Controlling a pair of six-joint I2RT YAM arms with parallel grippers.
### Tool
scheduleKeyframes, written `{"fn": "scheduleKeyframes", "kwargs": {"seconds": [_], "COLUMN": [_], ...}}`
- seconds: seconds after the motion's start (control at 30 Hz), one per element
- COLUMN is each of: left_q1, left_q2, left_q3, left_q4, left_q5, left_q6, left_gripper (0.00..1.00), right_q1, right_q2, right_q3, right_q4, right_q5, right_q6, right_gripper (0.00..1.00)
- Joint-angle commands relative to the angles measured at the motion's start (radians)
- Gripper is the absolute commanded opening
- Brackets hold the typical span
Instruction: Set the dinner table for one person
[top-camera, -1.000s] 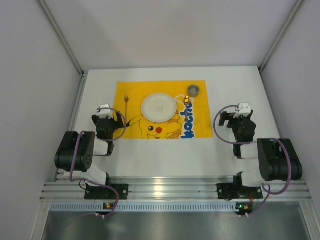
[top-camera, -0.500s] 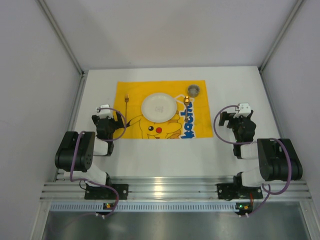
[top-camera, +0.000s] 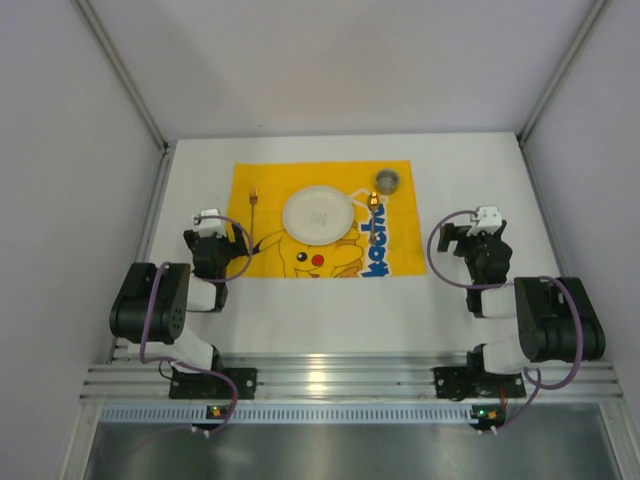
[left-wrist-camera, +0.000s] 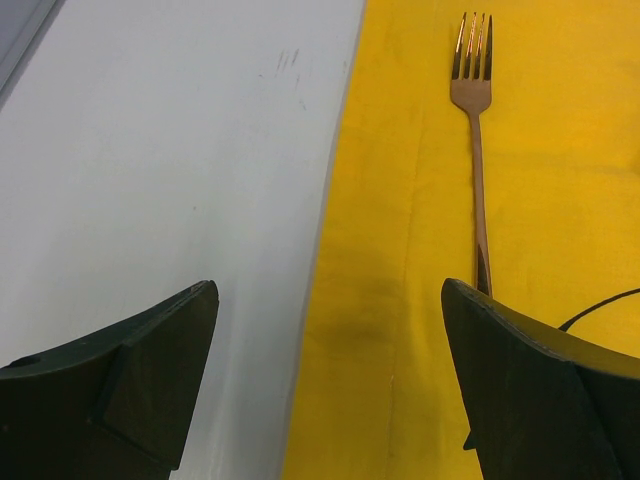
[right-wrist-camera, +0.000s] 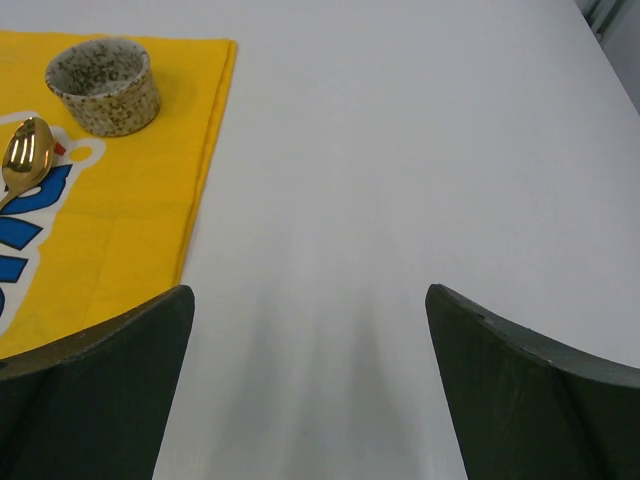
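**Dinner table bench (top-camera: 470, 170): place setting apparently laid, finish clean**

Location: white bench ahead of both arm bases, spanning wall to wall. Yellow mat (top-camera: 262, 200) on it, a little left of centre, toward the far side.

Left claw (left-wrist-camera: 326, 300): spread wide, pinching nothing, low astride the mat's left edge. Fork (left-wrist-camera: 478, 170) on the mat, tines pointing away, handle end running behind the claw's right finger. Contact there: cannot tell.

Judged step: final check and pull-back, nothing obvious left to carry. Lift straight up first, then retract. No sideways sweep, else risk of dragging the cloth or skewing the fork.

Middle: plate (top-camera: 319, 212) on the mat. Fork well to its left, spoon (top-camera: 372, 203) just beside its right rim, speckled cup (right-wrist-camera: 103, 85) beyond the spoon near the mat's far right corner. Re-square cutlery only if clearly off; acceptable as seen from above.

Right claw (right-wrist-camera: 308, 300): likewise spread wide, empty, over bare bench right of the mat, well apart from cup and spoon. Free to back off directly.

Writing: blue "kachu" down the mat's right side, leading letters not legible, Pikachu figure printed beside it. Faint mark at plate centre, too small to read. No brand legible on cutlery or cup.
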Motion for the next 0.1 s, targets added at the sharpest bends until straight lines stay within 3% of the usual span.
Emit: {"fn": "scheduleKeyframes", "kwargs": {"seconds": [0.0, 0.07], "left_q1": [0.0, 0.0], "left_q2": [-0.02, -0.018], "left_q3": [0.008, 0.008], "left_q4": [0.077, 0.077], "left_q5": [0.008, 0.008], "left_q6": [0.01, 0.01], "left_gripper": [0.98, 0.98], "right_q1": [-0.012, -0.012], "right_q2": [0.005, 0.004], "right_q3": [0.029, 0.029], "right_q4": [0.059, 0.059], "right_q5": [-0.025, -0.025], "right_q6": [-0.011, -0.011], "right_gripper": [1.0, 1.0]}}
